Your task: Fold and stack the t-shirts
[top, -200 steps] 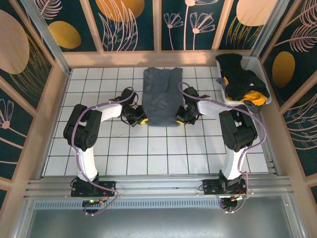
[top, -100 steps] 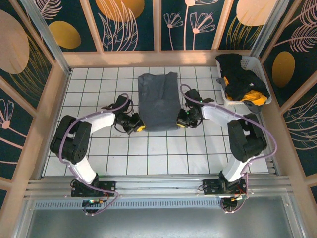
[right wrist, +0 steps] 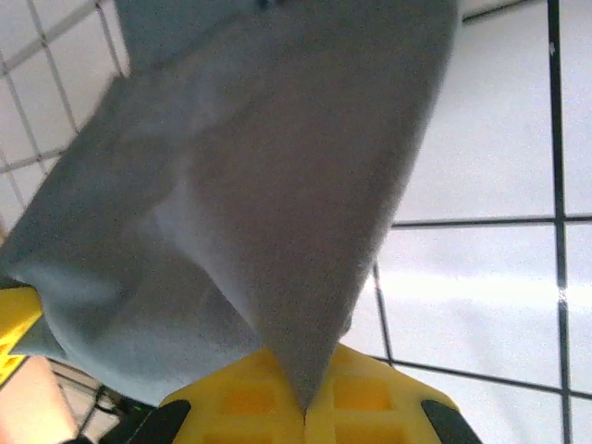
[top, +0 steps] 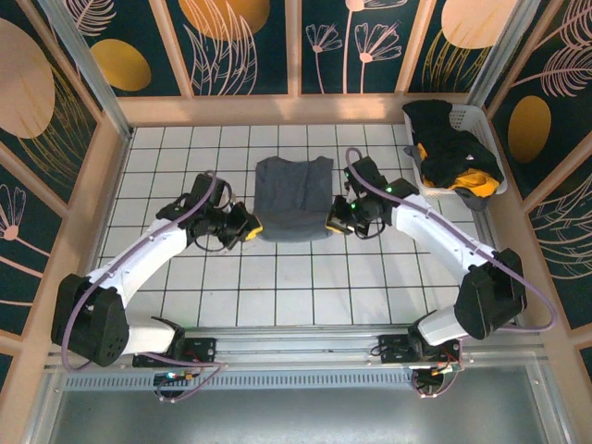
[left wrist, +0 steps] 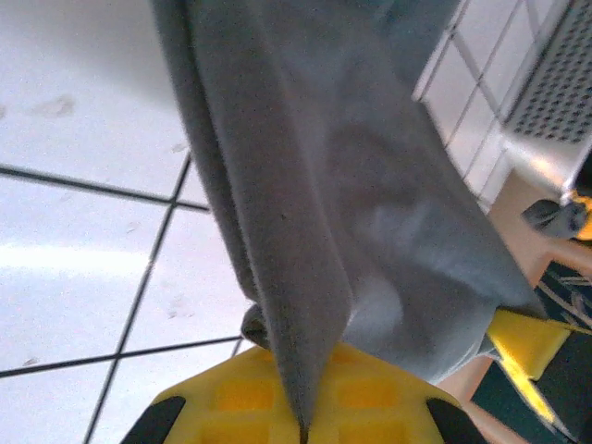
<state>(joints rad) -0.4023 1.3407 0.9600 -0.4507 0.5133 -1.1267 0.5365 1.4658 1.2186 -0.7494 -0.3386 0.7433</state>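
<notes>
Grey t-shirt (left wrist: 324, 185) pinched between yellow jaws

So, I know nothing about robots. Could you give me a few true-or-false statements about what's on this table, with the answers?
1. The left jaws and the right jaws each pinch a near corner of the slate-grey cloth t-shirt. True.
2. The white plastic laundry basket stands at the far left corner. False: it stands at the far right corner.
3. The basket holds black and orange-yellow clothes. True.
4. The grey t-shirt is in the basket. False: it is over the white tiled table, between the two arms.
5. Both pairs of jaws are wide open. False: both are shut on the t-shirt.
</notes>
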